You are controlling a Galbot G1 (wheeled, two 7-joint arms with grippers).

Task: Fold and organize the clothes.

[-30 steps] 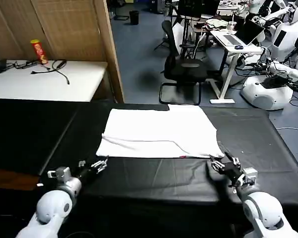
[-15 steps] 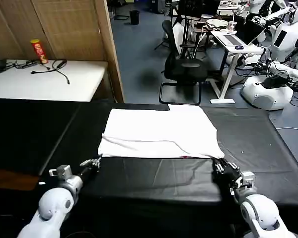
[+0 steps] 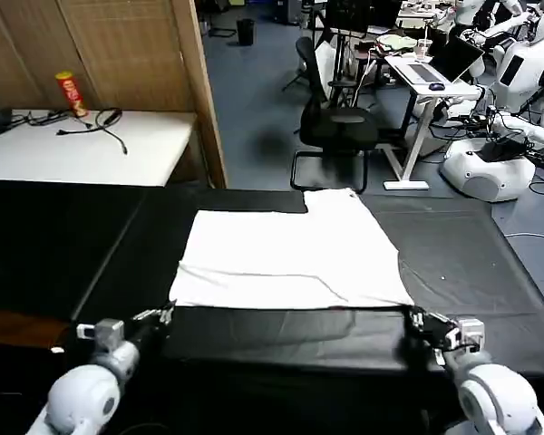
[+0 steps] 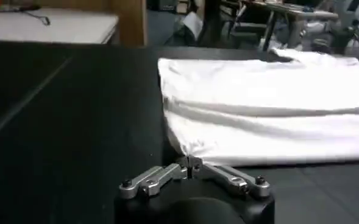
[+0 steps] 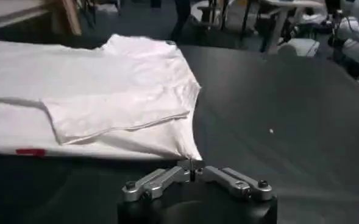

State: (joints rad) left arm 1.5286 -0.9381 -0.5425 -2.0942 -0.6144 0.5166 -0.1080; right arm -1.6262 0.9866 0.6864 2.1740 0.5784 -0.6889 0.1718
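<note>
head: white T-shirt (image 3: 290,258) lies flat on black table (image 3: 490,263); left gripper (image 3: 163,314) and right gripper (image 3: 415,318) at its near corners | left wrist: claw pinches shirt corner (image 4: 188,149) | right wrist: claw pinches other corner (image 5: 188,152)

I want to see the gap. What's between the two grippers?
In the head view, the near edge of the T-shirt lies between the left gripper and right gripper, each pinching a near corner of the T-shirt.
</note>
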